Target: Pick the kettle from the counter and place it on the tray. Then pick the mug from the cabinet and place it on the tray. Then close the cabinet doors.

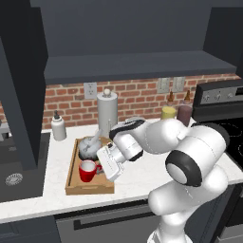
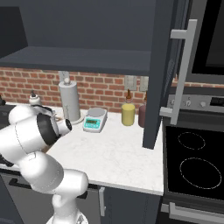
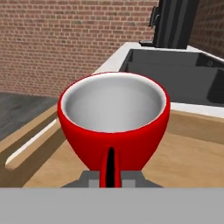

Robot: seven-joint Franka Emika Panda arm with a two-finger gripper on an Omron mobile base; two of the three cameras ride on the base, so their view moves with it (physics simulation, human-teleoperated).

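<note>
The red mug (image 1: 87, 171) stands on the front half of the wooden tray (image 1: 71, 163), on the white counter (image 1: 142, 175). Behind it on the same tray sits the grey kettle (image 1: 89, 147). My gripper (image 1: 100, 167) is at the mug's right side. In the hand view the mug (image 3: 113, 127) is close up with its white inside showing. There my gripper (image 3: 111, 177) is shut on its handle just above the tray floor (image 3: 188, 162). Both cabinet doors stand open: the left one (image 1: 19, 95) and the right one (image 2: 164, 74). The cabinet shelf (image 1: 137, 64) is bare.
A tall grey cylinder with a white knob (image 1: 107, 114) stands behind the tray, with a white bottle (image 1: 58, 127) to its left. Yellow (image 1: 168, 112) and maroon (image 1: 184, 113) canisters stand by the wall. A scale (image 2: 95, 119), the sink (image 1: 19, 166) and the stove (image 2: 197, 162) flank the counter.
</note>
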